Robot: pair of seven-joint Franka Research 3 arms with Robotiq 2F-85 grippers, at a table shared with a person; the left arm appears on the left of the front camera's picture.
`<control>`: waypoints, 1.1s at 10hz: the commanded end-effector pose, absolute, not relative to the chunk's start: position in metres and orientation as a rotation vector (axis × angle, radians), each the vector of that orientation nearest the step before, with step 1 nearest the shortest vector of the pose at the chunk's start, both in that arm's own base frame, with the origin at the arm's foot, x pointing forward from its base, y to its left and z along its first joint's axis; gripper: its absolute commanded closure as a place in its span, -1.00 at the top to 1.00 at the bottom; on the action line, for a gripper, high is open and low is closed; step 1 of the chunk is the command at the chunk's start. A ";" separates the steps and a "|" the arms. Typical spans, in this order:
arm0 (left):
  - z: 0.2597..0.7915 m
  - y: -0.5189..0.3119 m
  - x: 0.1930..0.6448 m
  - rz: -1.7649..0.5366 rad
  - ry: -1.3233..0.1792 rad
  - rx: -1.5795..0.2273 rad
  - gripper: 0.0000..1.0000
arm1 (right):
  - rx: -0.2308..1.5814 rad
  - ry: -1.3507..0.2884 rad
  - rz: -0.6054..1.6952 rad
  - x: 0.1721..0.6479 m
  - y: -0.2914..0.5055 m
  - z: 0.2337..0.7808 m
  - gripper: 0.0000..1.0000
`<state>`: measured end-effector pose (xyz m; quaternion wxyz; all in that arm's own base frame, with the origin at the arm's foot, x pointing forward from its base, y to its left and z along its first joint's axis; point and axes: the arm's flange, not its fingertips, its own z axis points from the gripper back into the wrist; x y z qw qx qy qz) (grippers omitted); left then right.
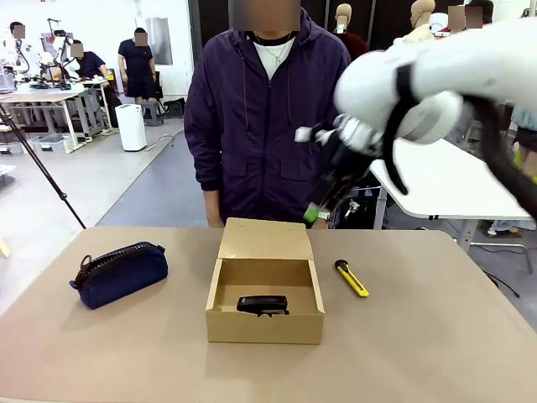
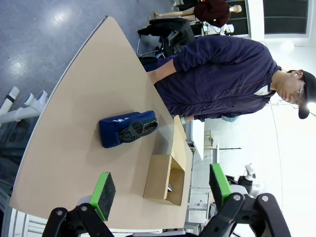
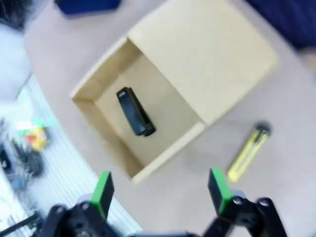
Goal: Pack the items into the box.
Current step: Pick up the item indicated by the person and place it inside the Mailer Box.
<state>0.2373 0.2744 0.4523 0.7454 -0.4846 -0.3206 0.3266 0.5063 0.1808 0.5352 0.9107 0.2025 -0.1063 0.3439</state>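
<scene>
The left gripper (image 2: 162, 190) is seen from its own wrist camera, well clear of the table (image 1: 436, 336), with its green pads (image 2: 103, 195) spread wide and nothing held between them. On the table's left part the navy blue pouch (image 1: 117, 273) is laid with its black zipper up, well apart from the box (image 1: 264, 327). The box is set at the middle, and its flap lid (image 1: 266, 239) is folded back toward the person (image 1: 268, 109) standing at the far edge. Inside, the small black stapler-like object (image 1: 263, 305) is laid flat, close to the near wall. Just right of the box, the yellow-and-black utility knife (image 1: 351, 278) is left at a slant on the bare tabletop, not touching the cardboard. Farther right and higher, the right gripper (image 1: 321, 210) is held in the air beyond the box's far right corner and is blurred. In its wrist view the fingers are shown wide apart and empty, with box and knife below.
</scene>
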 end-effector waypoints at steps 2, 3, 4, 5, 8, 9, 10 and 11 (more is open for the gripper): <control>0.455 0.275 0.237 0.713 -0.706 -1.073 1.00 | 0.904 -0.362 0.038 0.456 0.048 0.543 1.00; 0.455 0.275 0.237 0.713 -0.706 -1.073 1.00 | 0.987 -0.414 -0.091 0.435 0.008 0.530 1.00; 0.455 0.275 0.237 0.713 -0.706 -1.073 1.00 | 1.072 -0.473 -0.201 0.413 -0.027 0.513 1.00; 0.455 0.275 0.237 0.713 -0.706 -1.073 1.00 | 1.144 -0.533 -0.325 0.390 -0.055 0.494 1.00; 0.455 0.275 0.237 0.713 -0.706 -1.073 1.00 | 1.283 -0.782 -0.564 0.334 -0.108 0.438 1.00; 0.455 0.275 0.237 0.713 -0.706 -1.073 1.00 | 1.123 -0.724 -0.575 0.351 -0.093 0.427 1.00; 0.455 0.275 0.237 0.713 -0.706 -1.073 1.00 | 1.176 -0.465 -0.422 0.337 -0.122 0.441 1.00; 0.455 0.275 0.237 0.713 -0.706 -1.073 1.00 | 1.176 -0.465 -0.422 0.337 -0.122 0.441 1.00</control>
